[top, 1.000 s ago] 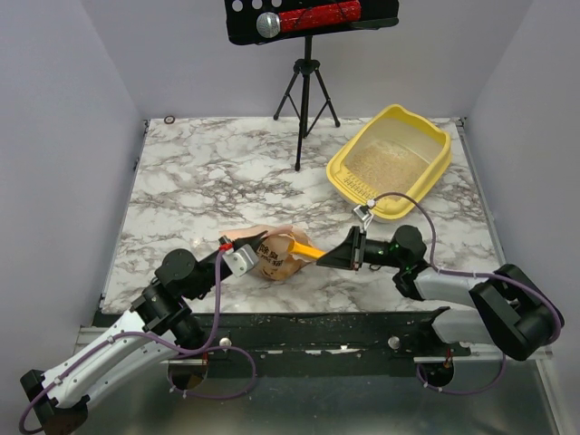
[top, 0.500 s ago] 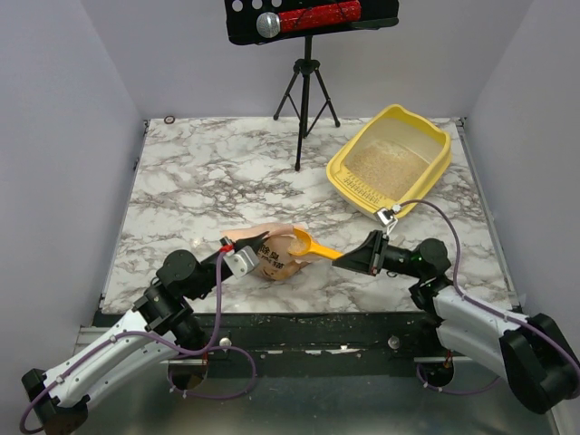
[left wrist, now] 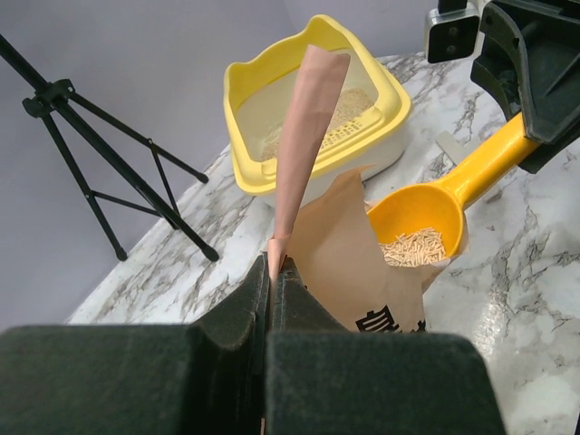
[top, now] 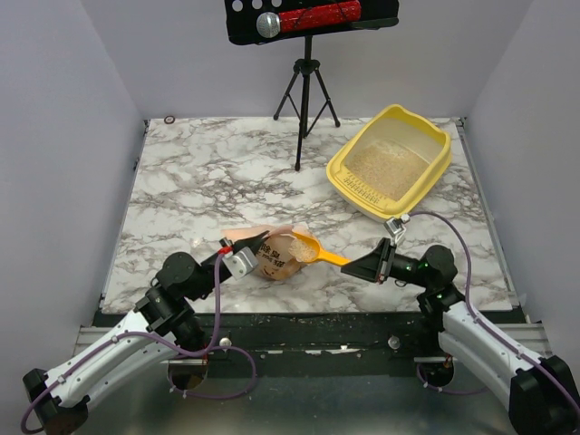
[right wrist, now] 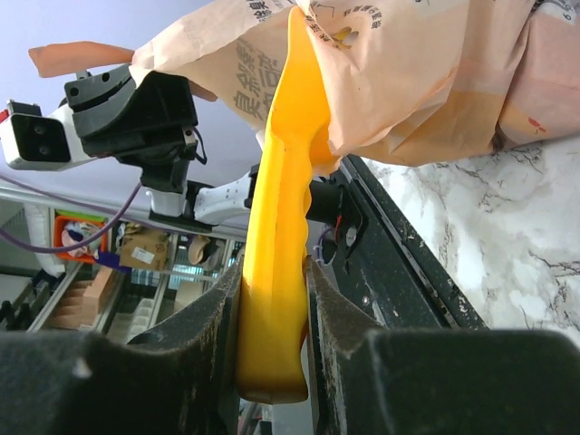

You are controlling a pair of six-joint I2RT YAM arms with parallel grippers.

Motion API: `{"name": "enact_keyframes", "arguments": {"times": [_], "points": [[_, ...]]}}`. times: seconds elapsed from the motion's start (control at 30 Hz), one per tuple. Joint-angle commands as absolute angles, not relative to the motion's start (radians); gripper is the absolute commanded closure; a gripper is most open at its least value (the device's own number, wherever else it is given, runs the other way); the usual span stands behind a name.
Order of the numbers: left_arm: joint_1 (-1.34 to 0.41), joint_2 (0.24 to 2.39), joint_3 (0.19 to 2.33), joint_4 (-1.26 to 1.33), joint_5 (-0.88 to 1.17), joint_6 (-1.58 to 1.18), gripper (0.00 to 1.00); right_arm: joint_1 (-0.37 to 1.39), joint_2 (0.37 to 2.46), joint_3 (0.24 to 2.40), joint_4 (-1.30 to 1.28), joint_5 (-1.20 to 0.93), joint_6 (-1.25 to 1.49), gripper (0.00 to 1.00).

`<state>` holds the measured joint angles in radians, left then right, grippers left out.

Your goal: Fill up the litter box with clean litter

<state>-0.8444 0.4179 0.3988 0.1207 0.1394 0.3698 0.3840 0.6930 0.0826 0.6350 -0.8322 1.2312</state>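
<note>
With my left pincer (left wrist: pixel 272 276) pinching the bag (left wrist: pixel 349 263) and right pincer (top: pixel 353 265) gripping the loaded scoop (top: pixel 313 249), the litter box (top: pixel 433 170) holds only thin clean litter (top: pixel 379 168), so more scoops remain.

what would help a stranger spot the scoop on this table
On the marble table, look near the front edge for the tan paper bag. The scoop sits at its mouth, handle held in the right gripper. It is small, orange-yellow and long-handled, unlike the big yellow litter box farther back.
</note>
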Motion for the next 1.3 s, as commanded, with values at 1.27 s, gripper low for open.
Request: {"name": "enact_keyframes", "arguments": {"times": [1.27], "points": [[-0.847,0.287,0.39,0.304,-0.242,0.357,1.0,0.373,0.298,0.213,0.325,-0.497,1.457,1.0]]}}
